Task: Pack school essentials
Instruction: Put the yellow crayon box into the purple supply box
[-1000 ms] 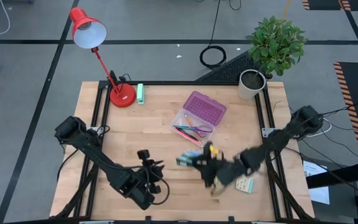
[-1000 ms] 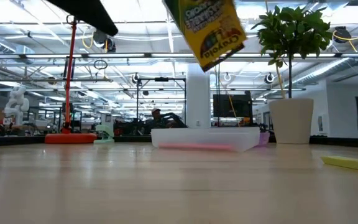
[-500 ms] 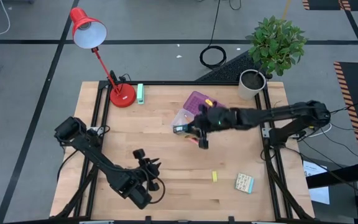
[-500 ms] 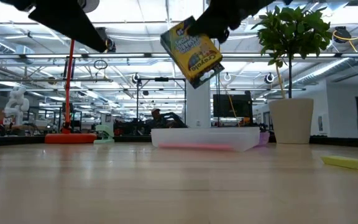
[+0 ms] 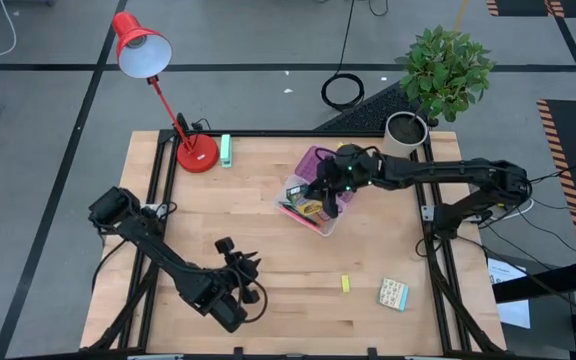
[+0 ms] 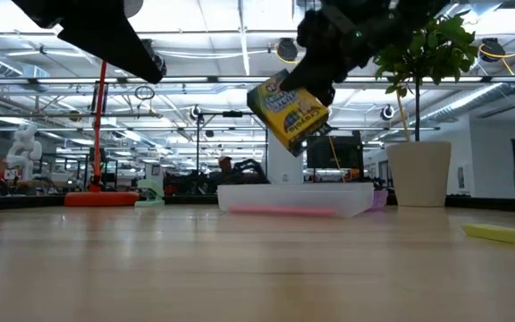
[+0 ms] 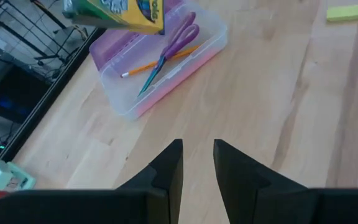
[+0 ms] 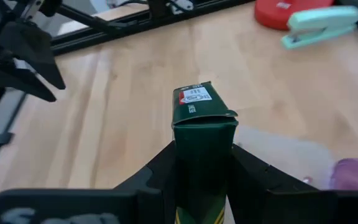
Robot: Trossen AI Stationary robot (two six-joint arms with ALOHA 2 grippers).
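Observation:
A green-yellow crayon box (image 6: 290, 112) hangs over the clear case (image 5: 310, 208), whose purple lid (image 5: 320, 160) lies open behind it. My right gripper (image 5: 326, 190) is shut on the box and reaches in from the table's right. Purple-handled scissors (image 7: 169, 50) and pencils (image 7: 157, 59) lie inside the case. A tiny yellow eraser (image 5: 346, 284) and a small patterned pack (image 5: 393, 293) lie flat on the table near its front right. My left gripper (image 5: 240, 268) stands open above the near left of the table, with nothing between its fingers. My right gripper pinches the crayon box between its two fingers (image 8: 250, 171), which lie on two opposite sides (image 8: 185, 155) of it. In the low view the gripper holds the box's upper part (image 6: 309, 89) from above. The box hangs tilted, lifted clear above the case.
A red desk lamp (image 5: 196, 152) and a mint-green stapler (image 5: 225, 150) stand at the far left. A potted plant (image 5: 405, 135) stands at the far right corner. Bare wood lies between the case and my left gripper.
My right gripper has carried the crayon box from the near right of the table toward the far edge, until it hangs over the clear case. The box has turned on the way and has stayed lifted clear.

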